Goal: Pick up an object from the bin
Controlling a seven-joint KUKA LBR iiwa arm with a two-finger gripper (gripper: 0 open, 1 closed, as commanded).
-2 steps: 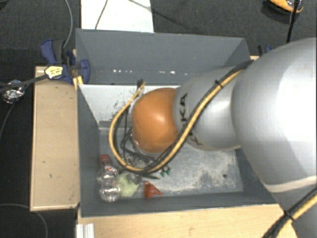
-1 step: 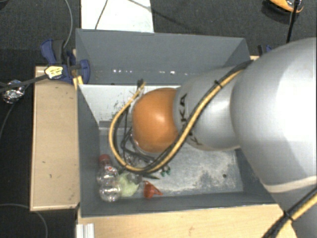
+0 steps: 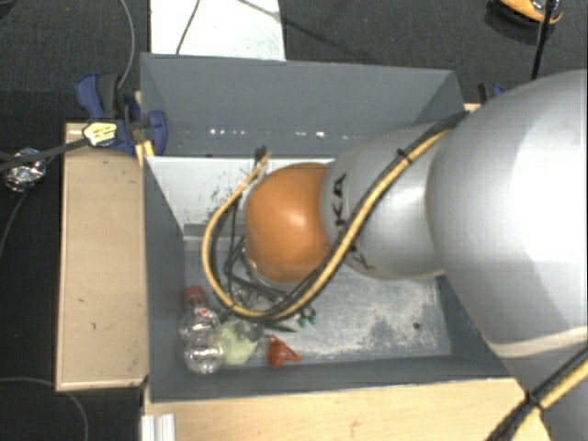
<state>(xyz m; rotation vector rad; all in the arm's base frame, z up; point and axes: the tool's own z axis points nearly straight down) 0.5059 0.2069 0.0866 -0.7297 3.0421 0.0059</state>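
Observation:
My gripper (image 3: 246, 294) reaches down into the bin's front left part, its dark body showing just below the arm's wrist. Right under and in front of it lies a pale green soft thing (image 3: 237, 345). To the left of that lies a clear plastic bottle (image 3: 198, 336) with a red cap, along the bin's left wall. A small red-orange thing (image 3: 281, 353) rests at the front wall, to the right of the green one. A little dark green piece (image 3: 304, 318) lies beside the gripper on its right.
The arm, with its orange cover and looped cables, comes in from the right and hides the bin's middle and back. Bare grey floor shows in the front right part of the bin.

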